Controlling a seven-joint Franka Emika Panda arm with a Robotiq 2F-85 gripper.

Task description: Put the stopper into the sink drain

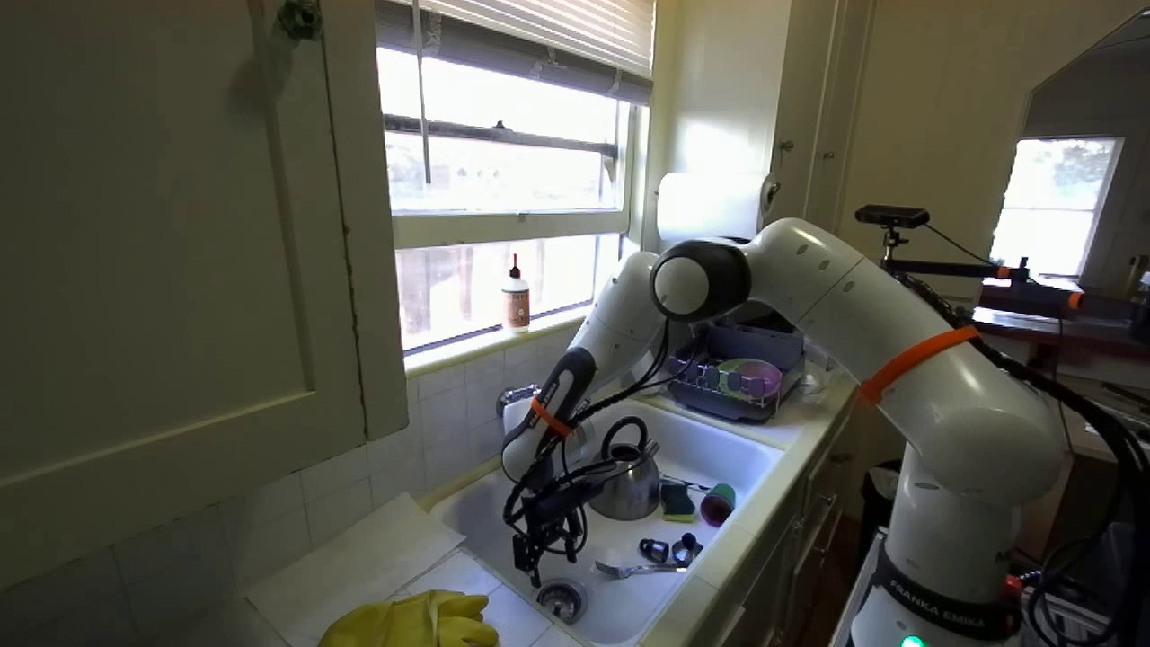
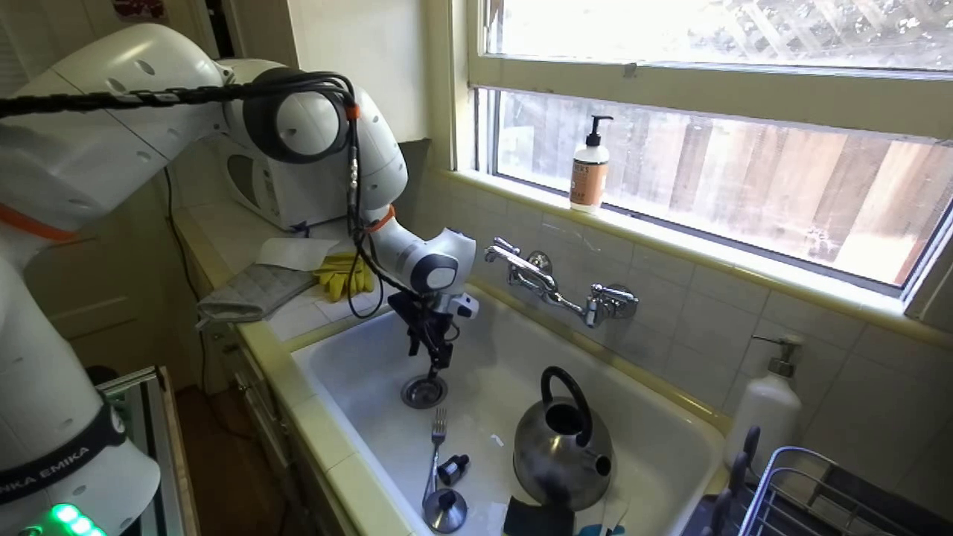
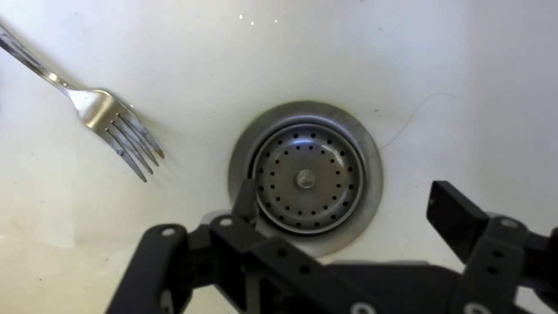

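Stopper point(image 3: 306, 179) inside drain point(image 3: 372, 183), just below hand point(image 3: 345, 196) spread wide.

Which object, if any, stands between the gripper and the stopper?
Nothing visible: in the wrist view, no object separates the open gripper from the stopper inside the drain; the fork lies to one side.

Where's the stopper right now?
In the wrist view, the stopper sits inside the metal drain ring, slightly right of and below the picture's centre, with the fork to its left.
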